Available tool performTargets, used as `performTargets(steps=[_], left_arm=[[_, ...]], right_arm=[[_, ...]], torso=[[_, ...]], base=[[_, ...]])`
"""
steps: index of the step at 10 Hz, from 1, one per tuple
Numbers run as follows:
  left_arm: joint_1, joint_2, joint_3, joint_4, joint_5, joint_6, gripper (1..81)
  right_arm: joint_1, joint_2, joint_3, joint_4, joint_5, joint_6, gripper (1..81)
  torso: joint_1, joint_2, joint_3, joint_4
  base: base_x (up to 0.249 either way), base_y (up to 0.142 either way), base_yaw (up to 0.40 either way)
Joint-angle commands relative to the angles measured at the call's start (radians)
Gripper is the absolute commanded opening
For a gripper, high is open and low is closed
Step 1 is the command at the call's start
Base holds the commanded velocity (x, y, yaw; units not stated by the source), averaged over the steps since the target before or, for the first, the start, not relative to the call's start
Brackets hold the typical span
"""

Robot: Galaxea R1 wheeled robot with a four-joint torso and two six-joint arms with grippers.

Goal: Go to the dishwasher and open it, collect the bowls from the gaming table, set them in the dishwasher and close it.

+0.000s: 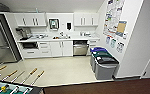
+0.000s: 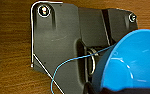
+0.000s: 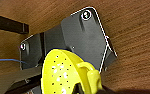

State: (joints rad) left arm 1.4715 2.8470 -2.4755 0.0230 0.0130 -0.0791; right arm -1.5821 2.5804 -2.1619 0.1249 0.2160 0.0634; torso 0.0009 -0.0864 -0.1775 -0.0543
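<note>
1. Two bowls ride close at the wrists: blue bowl (image 2: 131, 62) at the left, yellow bowl (image 3: 66, 72) at the right; finger state cannot be told.
2. Dishwasher (image 1: 80, 48) stands shut under the counter (image 1: 66, 38), toward its right end.

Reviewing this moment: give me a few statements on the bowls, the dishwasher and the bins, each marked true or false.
1. The blue bowl shows close in the left wrist view. True.
2. The bowl in the right wrist view is red. False: the yellow bowl has small holes.
3. The dishwasher sits under the counter. True.
4. The bins stand along the left wall. False: along the right wall.
5. The foosball table has a blue field. False: green.
</note>
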Motion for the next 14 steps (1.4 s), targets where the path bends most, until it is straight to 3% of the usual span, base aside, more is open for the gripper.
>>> performTargets(steps=[1, 14], left_arm=[[-0.044, -0.012, 0.007, 0.006, 0.061, 0.004, 1.0], [-0.044, -0.010, 0.006, 0.006, 0.061, 0.004, 1.0]], right_arm=[[0.032, -0.032, 0.011, -0.014, -0.053, -0.004, 1.0], [0.032, -0.037, 0.015, -0.030, -0.053, -0.005, 1.0]], torso=[[0.000, 0.000, 0.000, 0.000], [0.000, 0.000, 0.000, 0.000]], base=[[0.228, 0.000, 0.000], [0.229, 0.000, 0.000]])
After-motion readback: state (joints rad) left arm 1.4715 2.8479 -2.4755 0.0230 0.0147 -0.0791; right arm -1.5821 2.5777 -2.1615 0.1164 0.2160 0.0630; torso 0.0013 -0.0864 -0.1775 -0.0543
